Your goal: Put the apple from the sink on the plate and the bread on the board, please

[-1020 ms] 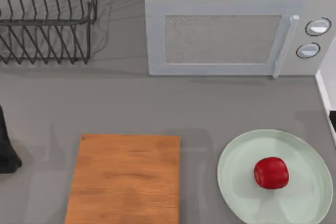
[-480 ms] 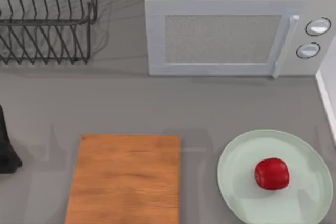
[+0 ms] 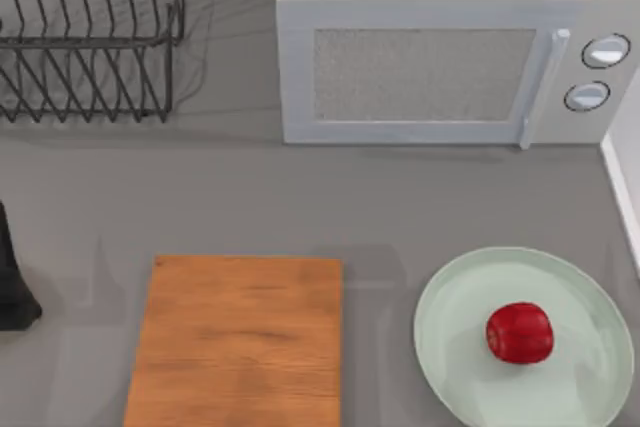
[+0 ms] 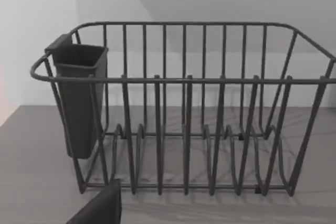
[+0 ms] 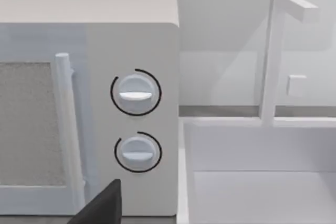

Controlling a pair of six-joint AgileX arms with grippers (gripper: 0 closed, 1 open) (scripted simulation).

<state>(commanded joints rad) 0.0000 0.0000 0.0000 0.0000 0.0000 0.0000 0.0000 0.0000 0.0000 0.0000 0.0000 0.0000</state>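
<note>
The small glossy red apple [image 3: 519, 333] rests on the large round pale mint-green plate [image 3: 450, 327] at the table's five o'clock, well apart from the bare orange-brown wooden cutting board [image 3: 238, 342] at seven o'clock. Left arm [image 3: 12, 277] sits parked at nine o'clock; whether either gripper is open, I cannot tell.

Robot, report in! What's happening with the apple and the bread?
Small red apple sits on pale mint-green round plate. Orange-brown wooden board bare. Left arm parked at table's left edge.

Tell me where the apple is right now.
In the top view the apple lies on the plate at the table's right, with the board to its left.
</note>
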